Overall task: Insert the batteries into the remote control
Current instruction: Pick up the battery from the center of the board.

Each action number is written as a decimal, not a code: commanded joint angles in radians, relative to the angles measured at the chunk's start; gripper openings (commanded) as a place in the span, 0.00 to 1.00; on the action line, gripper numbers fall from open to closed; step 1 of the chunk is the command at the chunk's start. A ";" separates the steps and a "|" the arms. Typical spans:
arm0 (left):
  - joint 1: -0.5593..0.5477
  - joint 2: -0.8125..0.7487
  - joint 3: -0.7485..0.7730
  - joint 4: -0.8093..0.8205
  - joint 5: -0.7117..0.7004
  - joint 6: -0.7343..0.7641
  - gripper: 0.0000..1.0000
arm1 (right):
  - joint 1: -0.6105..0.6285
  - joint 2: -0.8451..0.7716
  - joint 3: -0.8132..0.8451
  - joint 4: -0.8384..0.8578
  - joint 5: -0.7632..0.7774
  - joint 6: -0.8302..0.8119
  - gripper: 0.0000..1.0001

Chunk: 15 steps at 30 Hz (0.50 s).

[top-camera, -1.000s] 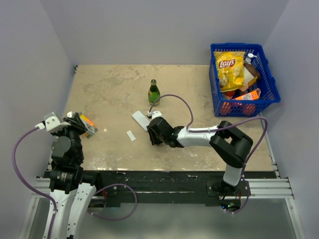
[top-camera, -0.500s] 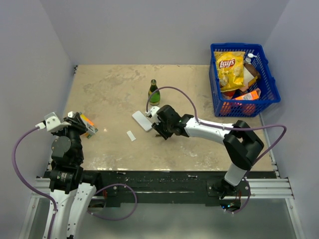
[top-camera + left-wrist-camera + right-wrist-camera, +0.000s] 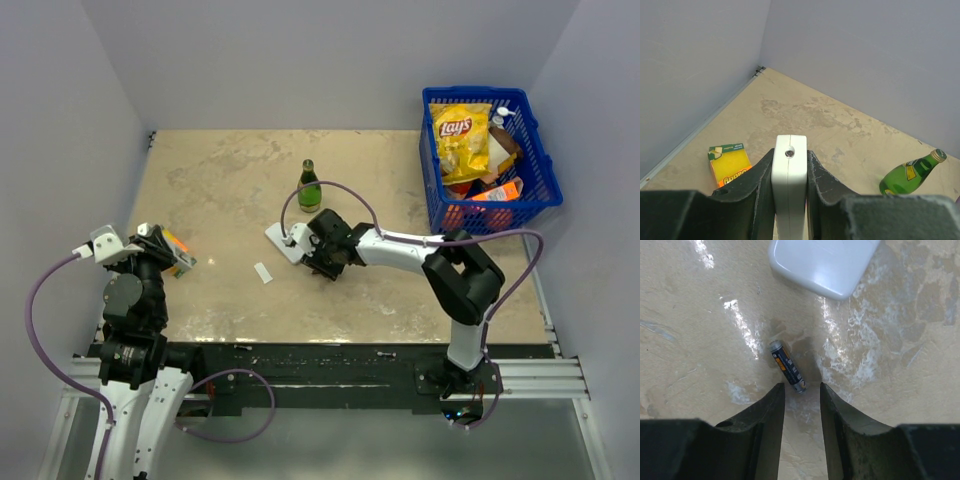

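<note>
My left gripper (image 3: 790, 154) is shut on a white remote control (image 3: 789, 185), held end-on with its small round hole facing forward; in the top view this gripper (image 3: 152, 243) sits raised at the left edge of the table. My right gripper (image 3: 800, 390) is open and low over the table, next to one small dark battery (image 3: 786, 366) with an orange mark. The battery's near end lies just ahead of the gap between the fingertips. In the top view the right gripper (image 3: 320, 258) covers the battery. A second battery is not in view.
A white rounded bar (image 3: 283, 243) lies just left of the right gripper and shows in the right wrist view (image 3: 825, 262). A small white piece (image 3: 263, 272) lies nearer. A green bottle (image 3: 309, 187), a yellow-orange box (image 3: 178, 252) and a blue basket (image 3: 540, 205) of groceries are also there.
My right gripper has moved a little to the right and turned, with its elbow shifting. The left arm has stayed still with the remote.
</note>
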 commanded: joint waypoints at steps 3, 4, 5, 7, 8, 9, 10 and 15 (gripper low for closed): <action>-0.006 -0.008 -0.002 0.055 0.014 0.025 0.00 | 0.004 0.035 0.065 -0.032 -0.063 -0.067 0.35; -0.006 -0.005 0.000 0.055 0.014 0.025 0.00 | 0.004 0.043 0.068 -0.045 -0.064 -0.069 0.31; -0.006 -0.006 0.000 0.056 0.014 0.023 0.00 | 0.004 0.048 0.071 -0.051 -0.075 -0.072 0.28; -0.006 -0.005 -0.002 0.058 0.015 0.023 0.00 | 0.004 0.052 0.075 -0.074 -0.081 -0.072 0.24; -0.006 -0.005 -0.002 0.059 0.017 0.023 0.00 | 0.004 0.051 0.074 -0.081 -0.086 -0.073 0.21; -0.006 -0.003 -0.002 0.059 0.017 0.023 0.00 | 0.004 0.049 0.074 -0.088 -0.092 -0.073 0.20; -0.006 -0.003 -0.002 0.058 0.021 0.023 0.00 | 0.004 0.043 0.071 -0.091 -0.097 -0.073 0.15; -0.006 0.003 -0.002 0.065 0.049 0.017 0.00 | 0.004 0.009 0.040 -0.074 -0.132 -0.061 0.06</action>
